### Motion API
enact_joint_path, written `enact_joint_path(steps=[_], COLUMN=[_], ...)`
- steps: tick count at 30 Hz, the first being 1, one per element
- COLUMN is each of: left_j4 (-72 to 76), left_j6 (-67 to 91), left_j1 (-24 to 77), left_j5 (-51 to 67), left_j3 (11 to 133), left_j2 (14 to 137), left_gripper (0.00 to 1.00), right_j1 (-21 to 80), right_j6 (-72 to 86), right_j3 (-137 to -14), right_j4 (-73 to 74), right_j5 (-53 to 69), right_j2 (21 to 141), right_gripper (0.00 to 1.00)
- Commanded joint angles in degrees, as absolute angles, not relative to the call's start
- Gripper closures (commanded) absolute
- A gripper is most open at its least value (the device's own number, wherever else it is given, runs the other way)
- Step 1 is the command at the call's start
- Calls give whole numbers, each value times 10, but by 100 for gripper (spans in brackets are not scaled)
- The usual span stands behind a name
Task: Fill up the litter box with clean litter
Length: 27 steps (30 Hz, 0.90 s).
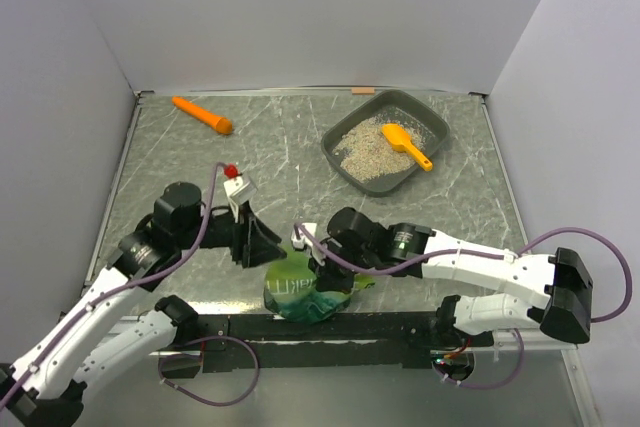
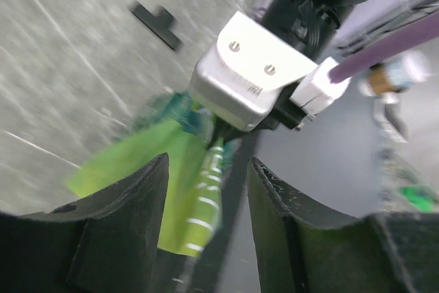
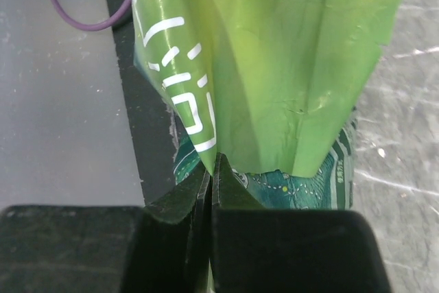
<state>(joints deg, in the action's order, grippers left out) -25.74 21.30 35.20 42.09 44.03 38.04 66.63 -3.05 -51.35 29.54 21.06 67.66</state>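
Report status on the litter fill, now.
Left gripper open, jaws apart. Right gripper shut on green bag. Litter box holds some litter. Orange scoop lying in box.

Light: bright, soft and even from above; my arms cast only faint shadows on the table (image 1: 290,137).
Glare: the green bag (image 3: 274,66) shines pale at my right wrist.
Blur: left wrist view smeared, but my left fingers (image 2: 130,217) sharp-edged.
Overhead view: sharp throughout.
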Motion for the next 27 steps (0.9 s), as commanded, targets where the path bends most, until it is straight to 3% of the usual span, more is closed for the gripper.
enact_joint_path(steps=[1,11,17,27], left_j4=[-262,-211,-222,-122], left_j6=[82,-42,-63,-85], left_j1=[356,386,387,387], left_j5=[383,368,355,354], left_j3=[506,462,479,425], left_j2=[410,430,436,424], left_gripper=[46,44,43,39], right_j1=[623,584,553,537], right_j6=[-54,-180,-228,-290], right_j3=[-560,-677,-809,-824], right_j4=[373,398,451,455], right_j5=[221,249,281,370], right_j2=[684,714,773,796], right_gripper=[100,100,100,100])
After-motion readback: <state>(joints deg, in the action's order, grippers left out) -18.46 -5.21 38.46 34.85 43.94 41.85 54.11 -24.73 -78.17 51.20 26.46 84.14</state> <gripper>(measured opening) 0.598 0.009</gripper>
